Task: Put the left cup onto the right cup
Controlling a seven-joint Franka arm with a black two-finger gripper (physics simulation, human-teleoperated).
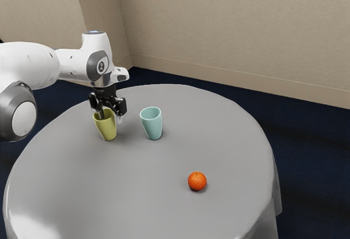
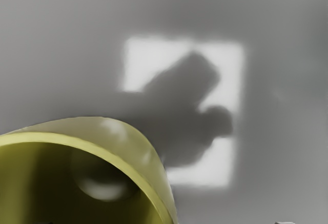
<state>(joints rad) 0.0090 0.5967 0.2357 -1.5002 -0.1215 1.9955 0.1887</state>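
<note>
Here, in the exterior view, the white arm [image 1: 33, 69] reached in from the exterior view's left and set its black gripper [image 1: 108, 110] down at the rim of the yellow-green cup [image 1: 106, 127], the left of two cups on a round grey table [image 1: 219, 129]. The gripper sat low over the cup's mouth, but whether the jaws were pinching the wall or merely straddling it could not be told. The cup's base appeared to meet the tabletop, and it leaned a little. Just to its right stood the teal cup [image 1: 151, 125], upright, mouth up and apart from it. An orange [image 1: 197, 181] lay well apart, nearer the camera and to the right.

In the wrist view, the yellow-green cup [image 2: 128, 147] loomed just under the hand, its rim and hollow inside plain to see. Beyond it the table [image 2: 61, 55] carried the hand's dark shadow [image 2: 184, 106] across a bright square patch [image 2: 225, 60].

The hazards, on this evidence, looked twofold. A hold on a thin, tapered wall near the rim could let the cup swing or slip once raised. And with the teal cup so near, too low a carry to the right could clip its rim and knock it over.
</note>
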